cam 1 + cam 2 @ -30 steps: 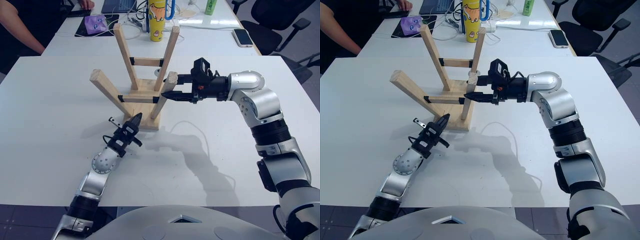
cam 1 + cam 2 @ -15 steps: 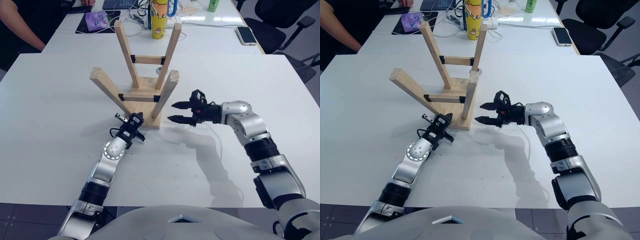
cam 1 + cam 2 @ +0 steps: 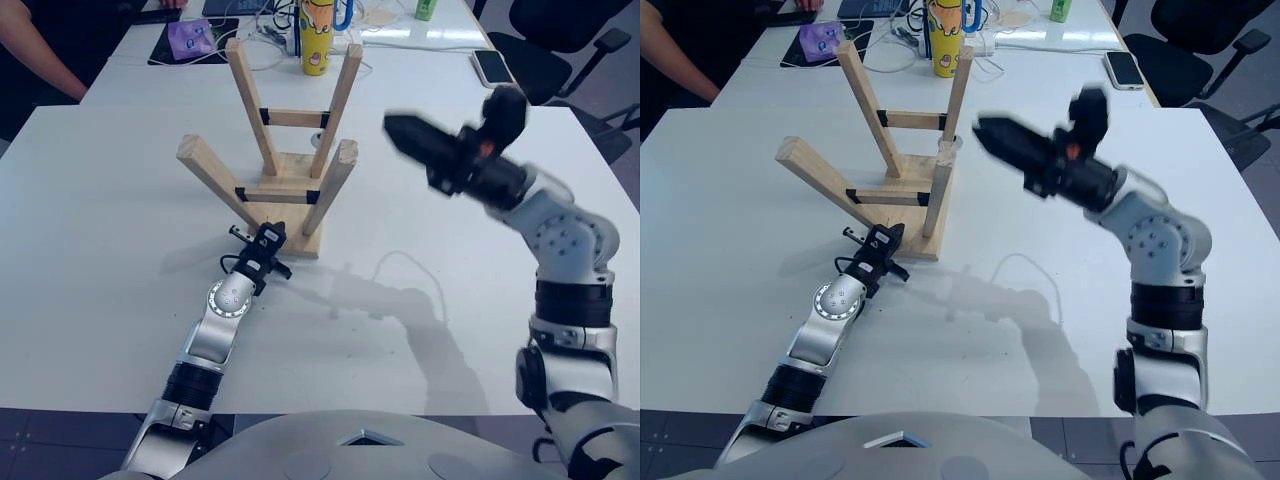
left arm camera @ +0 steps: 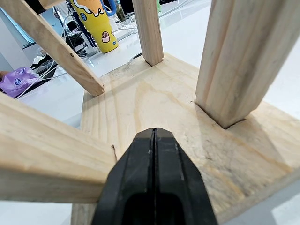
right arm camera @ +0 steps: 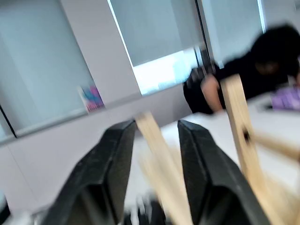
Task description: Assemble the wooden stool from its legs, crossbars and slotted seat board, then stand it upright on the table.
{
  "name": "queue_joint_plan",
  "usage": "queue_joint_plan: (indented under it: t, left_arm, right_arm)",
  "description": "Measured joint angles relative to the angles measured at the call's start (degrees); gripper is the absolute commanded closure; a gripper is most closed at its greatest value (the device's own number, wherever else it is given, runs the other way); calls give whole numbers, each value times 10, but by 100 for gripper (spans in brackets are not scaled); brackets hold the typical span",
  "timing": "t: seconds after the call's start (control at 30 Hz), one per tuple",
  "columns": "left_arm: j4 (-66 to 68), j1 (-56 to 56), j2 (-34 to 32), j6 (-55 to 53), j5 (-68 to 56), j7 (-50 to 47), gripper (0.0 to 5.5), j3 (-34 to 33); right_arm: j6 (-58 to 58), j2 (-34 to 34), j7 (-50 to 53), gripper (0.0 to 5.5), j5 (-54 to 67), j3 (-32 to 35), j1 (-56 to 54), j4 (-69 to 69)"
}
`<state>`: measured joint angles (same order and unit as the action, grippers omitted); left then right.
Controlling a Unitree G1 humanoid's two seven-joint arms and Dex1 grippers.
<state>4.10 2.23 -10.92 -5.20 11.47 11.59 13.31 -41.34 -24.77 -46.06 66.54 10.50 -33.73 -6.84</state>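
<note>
Your left gripper (image 4: pixel 153 137), fingers pressed together on nothing, noses against the near edge of the legs-up stool (image 3: pixel 285 170), your right gripper (image 3: pixel 405 132) hangs parted and empty above the stool's right, and the table (image 3: pixel 100 250) runs wide on either side.

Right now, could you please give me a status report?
Left gripper shut, tip at the stool's seat board. Right gripper open, raised to the stool's right, apart from it. Stool legs-up, not yet upright.

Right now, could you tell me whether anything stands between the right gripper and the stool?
Nothing visible does: the right gripper hangs in open air beside the stool, above the table.
</note>
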Motion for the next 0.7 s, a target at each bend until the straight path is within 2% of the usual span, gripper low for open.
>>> queue_joint_plan:
  t: [0.13,0.2,0.3,0.33,0.4,0.43,0.5,0.6,0.7]
  left_arm:
    - [3,3,0,0,0,1,550,4]
    - [4,5,0,0,0,3,550,6]
    - [5,4,0,0,-1,3,550,5]
    - [5,4,0,0,-2,3,550,5]
    - [2,6,1,1,-2,3,550,5]
    - [2,7,2,0,-2,3,550,6]
    - [1,7,2,-5,-2,4,550,6]
    - [-4,5,7,-12,-3,4,550,6]
    - [-2,2,13,-18,-7,4,550,7]
  right_arm:
    - [23,59,91,507,43,17,-96,-40]
    - [57,88,151,548,64,47,-141,-37]
    - [86,124,185,548,69,45,-172,-40]
    - [79,141,198,548,60,18,-155,-46]
    - [41,147,204,548,3,-78,-83,-37]
    - [21,133,205,548,-45,-142,-31,-24]
    - [48,102,185,548,-87,-196,4,-42]
    - [91,71,156,548,-151,-230,5,-51]
    - [104,101,147,548,-144,-210,5,-34]
